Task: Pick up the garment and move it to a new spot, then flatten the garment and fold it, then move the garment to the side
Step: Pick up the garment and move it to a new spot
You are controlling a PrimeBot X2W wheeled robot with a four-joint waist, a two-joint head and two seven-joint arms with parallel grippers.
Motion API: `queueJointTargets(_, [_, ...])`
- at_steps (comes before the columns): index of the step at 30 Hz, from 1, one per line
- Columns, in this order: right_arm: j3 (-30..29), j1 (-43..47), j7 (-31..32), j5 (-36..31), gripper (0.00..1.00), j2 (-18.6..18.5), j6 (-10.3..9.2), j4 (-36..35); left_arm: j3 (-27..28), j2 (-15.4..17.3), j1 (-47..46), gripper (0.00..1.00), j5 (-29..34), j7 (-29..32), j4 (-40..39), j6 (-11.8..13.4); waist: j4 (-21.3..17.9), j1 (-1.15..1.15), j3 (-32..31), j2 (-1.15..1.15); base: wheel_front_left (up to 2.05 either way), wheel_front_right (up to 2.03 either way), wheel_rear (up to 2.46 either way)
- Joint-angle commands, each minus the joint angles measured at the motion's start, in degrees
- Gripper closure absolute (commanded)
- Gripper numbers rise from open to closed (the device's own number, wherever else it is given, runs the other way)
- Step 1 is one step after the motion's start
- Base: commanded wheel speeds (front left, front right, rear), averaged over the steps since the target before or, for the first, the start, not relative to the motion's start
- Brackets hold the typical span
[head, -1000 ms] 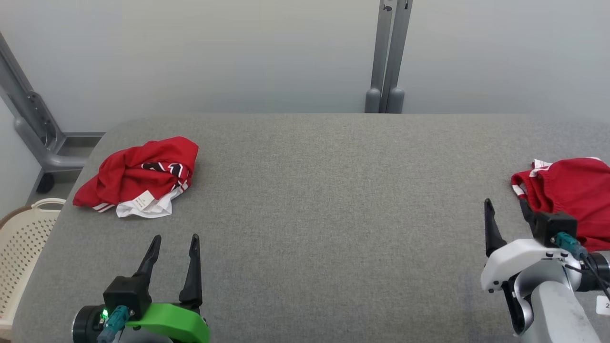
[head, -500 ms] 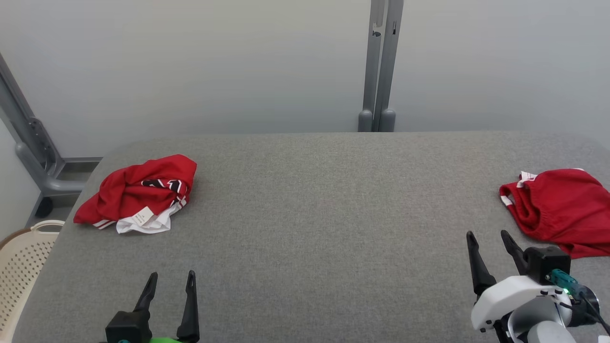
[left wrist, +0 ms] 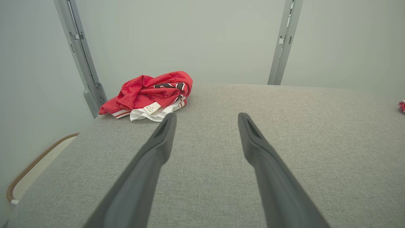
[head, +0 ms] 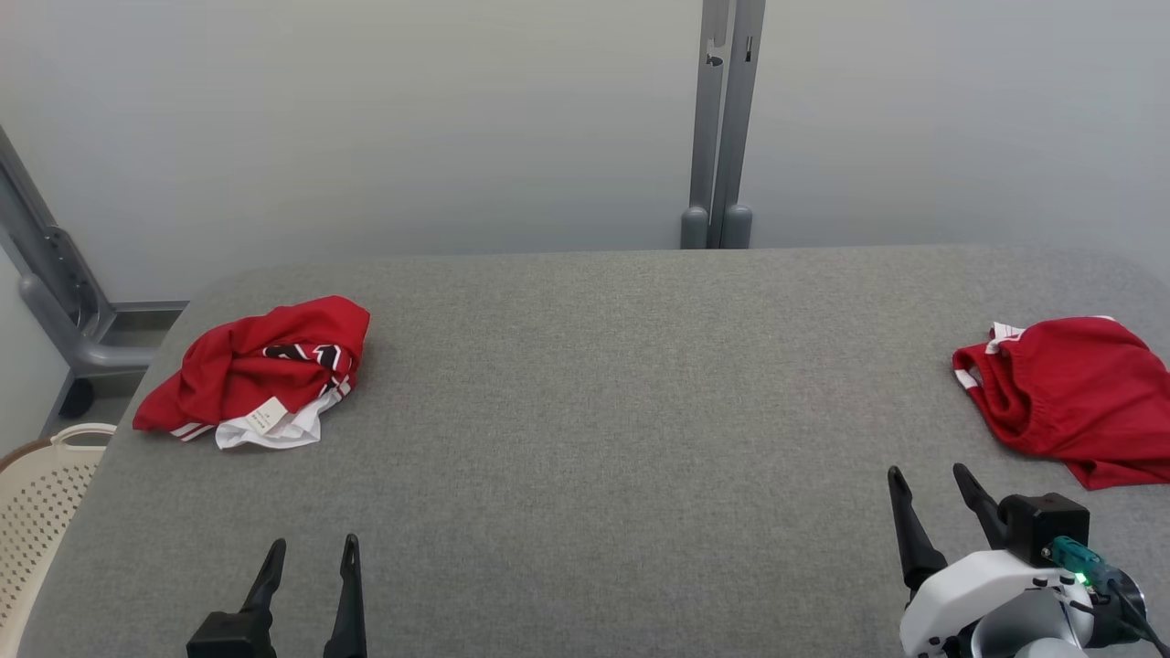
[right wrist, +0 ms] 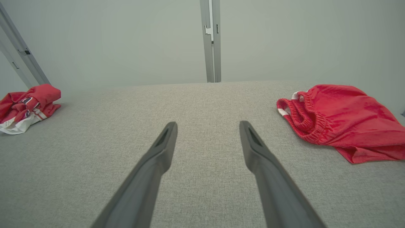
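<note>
Grey padded table [head: 585,411] stood before a pale wall | crumpled red garment [head: 256,370] lay at its far-left corner, white label up | red shorts [head: 1065,393] lay at right edge | left gripper [head: 313,542] at front edge, fingers spread, empty | right gripper [head: 927,472] spread, empty, near shorts, not touching | cream basket [head: 37,493] beside table's left.

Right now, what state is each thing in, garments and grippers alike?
left red garment: crumpled in a heap on the table, white label showing, not held.
right red garment: lying loosely spread, elastic waistband bunched, not held.
left gripper: jaws open, empty.
right gripper: jaws open, empty.
</note>
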Motion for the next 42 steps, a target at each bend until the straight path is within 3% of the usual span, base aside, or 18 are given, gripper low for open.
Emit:
queueJointTargets(1, [-0.1,0.7,0.1,0.2,0.0,-0.1,-0.08,-0.4,0.2,0.1,0.5,0.0,0.0,-0.4,-0.1,-0.1,0.1,0.0,0.1,0.0,0.0,0.0,0.0])
queueJointTargets(10, [-0.7,0.6,1.0,-0.4,0.0,-0.1,-0.08,-1.1,-0.4,-1.4,-1.4,0.0,-0.4,-0.4,0.7,-0.5,1.1,0.0,0.3,0.0,0.0,0.0,0.0])
queueJointTargets(18, [0.6,1.3,1.2,0.0,0.0,-0.1,-0.08,-1.3,0.5,-0.5,-1.2,0.0,0.1,-0.4,0.0,0.2,3.8,0.0,0.7,0.0,0.0,0.0,0.0])
queueJointTargets(42, [3.0,0.6,-1.6,2.5,0.0,-0.1,-0.08,0.0,1.7,3.8,0.0,0.0,-0.2,2.3,-3.5,1.5,19.0,0.0,1.9,0.0,0.0,0.0,0.0])
